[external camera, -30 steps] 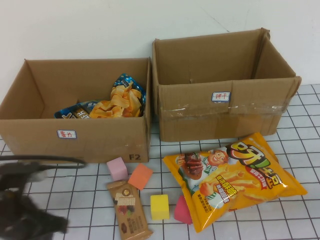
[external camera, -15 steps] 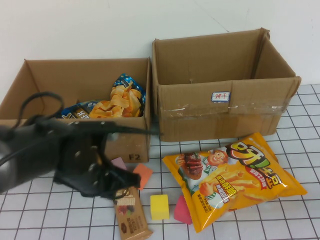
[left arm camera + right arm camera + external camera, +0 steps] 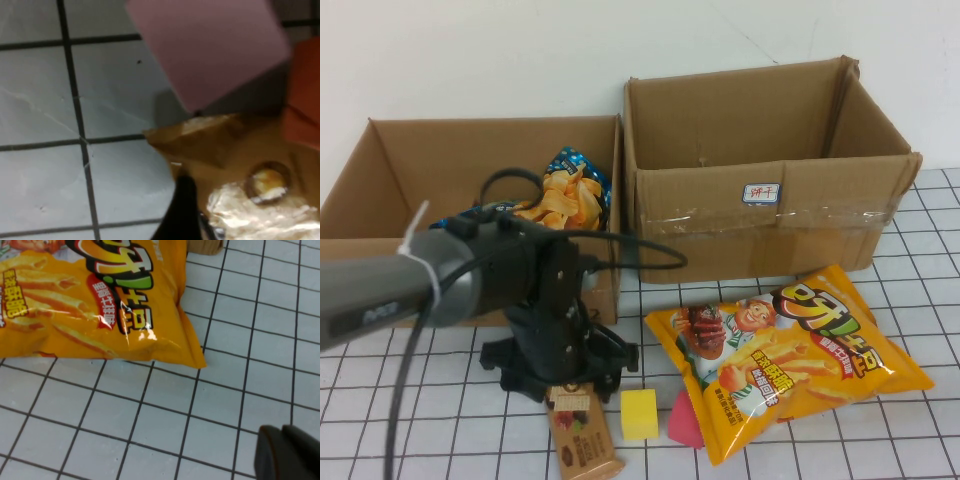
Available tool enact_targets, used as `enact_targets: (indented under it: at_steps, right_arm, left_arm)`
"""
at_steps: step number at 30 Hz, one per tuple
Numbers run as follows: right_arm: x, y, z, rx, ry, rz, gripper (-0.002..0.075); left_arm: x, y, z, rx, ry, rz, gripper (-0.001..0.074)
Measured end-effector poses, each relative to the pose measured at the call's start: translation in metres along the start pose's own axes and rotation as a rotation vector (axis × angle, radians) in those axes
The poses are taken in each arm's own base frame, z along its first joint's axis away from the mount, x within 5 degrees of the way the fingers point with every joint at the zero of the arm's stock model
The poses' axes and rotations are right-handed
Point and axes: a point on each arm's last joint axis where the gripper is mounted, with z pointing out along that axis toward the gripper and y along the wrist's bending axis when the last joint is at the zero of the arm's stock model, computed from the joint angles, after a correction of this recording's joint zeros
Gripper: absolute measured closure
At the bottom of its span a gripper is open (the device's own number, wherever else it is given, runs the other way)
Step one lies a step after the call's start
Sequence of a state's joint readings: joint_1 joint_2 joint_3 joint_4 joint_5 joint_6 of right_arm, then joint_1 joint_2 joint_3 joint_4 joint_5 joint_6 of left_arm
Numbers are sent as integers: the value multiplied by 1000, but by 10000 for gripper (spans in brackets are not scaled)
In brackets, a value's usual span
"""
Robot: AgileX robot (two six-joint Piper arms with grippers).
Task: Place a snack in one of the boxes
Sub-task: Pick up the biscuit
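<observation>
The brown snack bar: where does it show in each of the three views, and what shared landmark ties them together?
High view: the brown snack bar lies near the bottom edge, just under the left gripper, left of the yellow block.
Left wrist view: its wrapper end fills the lower right, beside the pink block.
Right wrist view: not in it; only the orange chip bag and the right gripper.
Shared landmark: the black-lined grid table.

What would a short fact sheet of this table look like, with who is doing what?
left end effector: low over the brown snack bar
right end effector: parked above bare grid near the orange chip bag
left box: already holds snack bags
right box: contents hidden
loose blocks: yellow cube
</observation>
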State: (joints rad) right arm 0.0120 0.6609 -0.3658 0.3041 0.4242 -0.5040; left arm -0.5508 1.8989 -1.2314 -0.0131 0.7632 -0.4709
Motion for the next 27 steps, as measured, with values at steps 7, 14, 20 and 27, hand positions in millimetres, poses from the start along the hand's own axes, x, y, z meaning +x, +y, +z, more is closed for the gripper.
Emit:
enact_targets:
  at_steps: [7, 14, 20, 27]
  right_arm:
    - [-1, 0, 0, 3, -6, -9, 726]
    - [-1, 0, 0, -1, -8, -3, 726]
    - [-1, 0, 0, -4, -10, 0, 726]
    - [-1, 0, 0, -5, -10, -1, 726]
  left_arm:
    - [0, 0, 16, -21, 40, -20, 157]
    - [0, 0, 17, -35, 62, 16, 193]
    - [1, 2, 17, -47, 74, 39, 262]
    - [4, 2, 11, -48, 90, 33, 262]
